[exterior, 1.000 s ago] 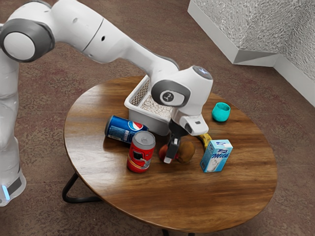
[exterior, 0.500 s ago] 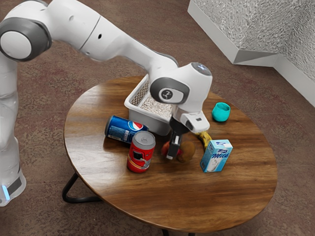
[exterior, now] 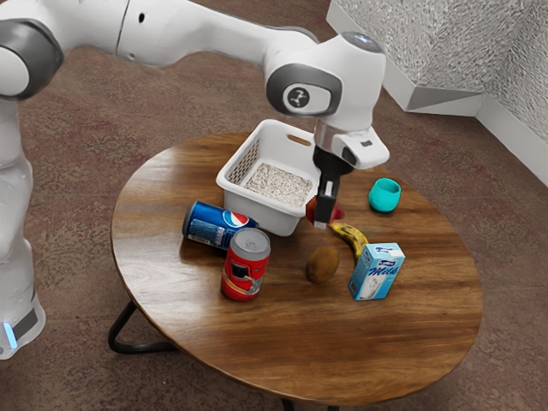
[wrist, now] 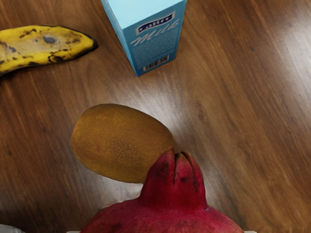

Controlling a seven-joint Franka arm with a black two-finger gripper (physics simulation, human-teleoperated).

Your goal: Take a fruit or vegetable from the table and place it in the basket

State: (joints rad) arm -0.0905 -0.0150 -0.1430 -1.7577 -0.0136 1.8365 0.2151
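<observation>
Raised over the table, my gripper [exterior: 323, 224] is shut on a red pomegranate [exterior: 336, 212], partly hidden behind the fingers in the exterior view. The pomegranate [wrist: 170, 208] with its pointed crown is large at the wrist view's lower edge. A brown kiwi [exterior: 323, 265] lies on the table below it; the same kiwi [wrist: 121, 143] shows beyond the crown. A spotted yellow banana [exterior: 351, 237] lies near the milk carton. The white basket [exterior: 257, 206], with a pale speckled bottom, stands beside the gripper toward the exterior view's left.
A blue Pepsi can [exterior: 210, 226] lies on its side by the basket, against or near an upright red can [exterior: 243, 278]. The milk carton [exterior: 377, 272] stands upright near the kiwi. A teal cup [exterior: 384, 196] is toward the exterior view's right on the round wooden table [exterior: 394, 351].
My hand has risen and shifted toward the exterior view's right and the table's far side, carrying the pomegranate up from beside the kiwi. More of the basket is visible.
</observation>
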